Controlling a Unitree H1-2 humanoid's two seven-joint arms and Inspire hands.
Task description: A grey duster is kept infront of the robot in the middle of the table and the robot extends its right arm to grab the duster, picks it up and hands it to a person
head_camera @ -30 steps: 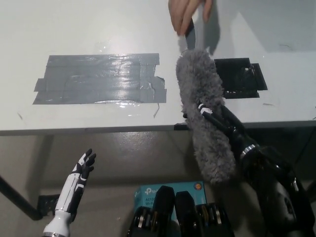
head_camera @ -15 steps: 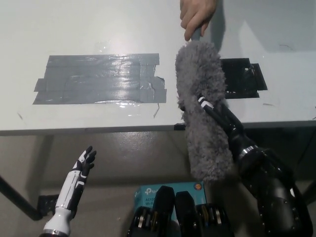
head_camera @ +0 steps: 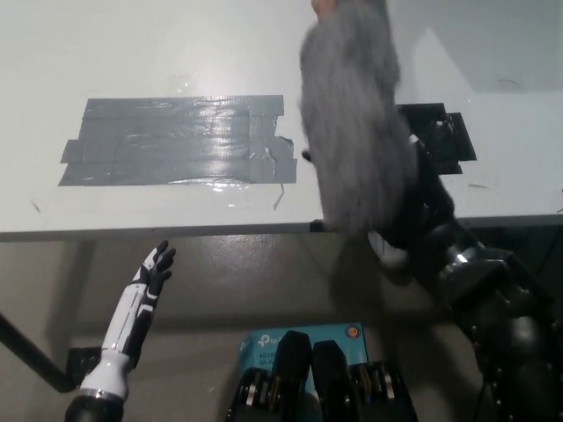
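The grey duster (head_camera: 352, 132) is seen blurred and lifted above the far right part of the table (head_camera: 132, 53), its fluffy head covering most of what is behind it. At the picture's top edge a small part of a person's hand (head_camera: 324, 5) is glimpsed just above the duster's upper end; whether the handle is gripped there cannot be made out.

The black right hand (head_camera: 418, 215) is raised high behind the duster, near the table's near edge. It is largely hidden by the fluff, so whether its fingers are clasped on the duster cannot be told.

The white left hand (head_camera: 151, 274) is held idle below the table at the near left, fingers extended and slightly apart, nothing in it.

Risks are judged as follows. If the duster is let go before the person's grip is firm, it may be dropped onto the grey tape patch (head_camera: 180, 141) or off the near edge to the floor. If it is held too long, it may be tugged between the two.
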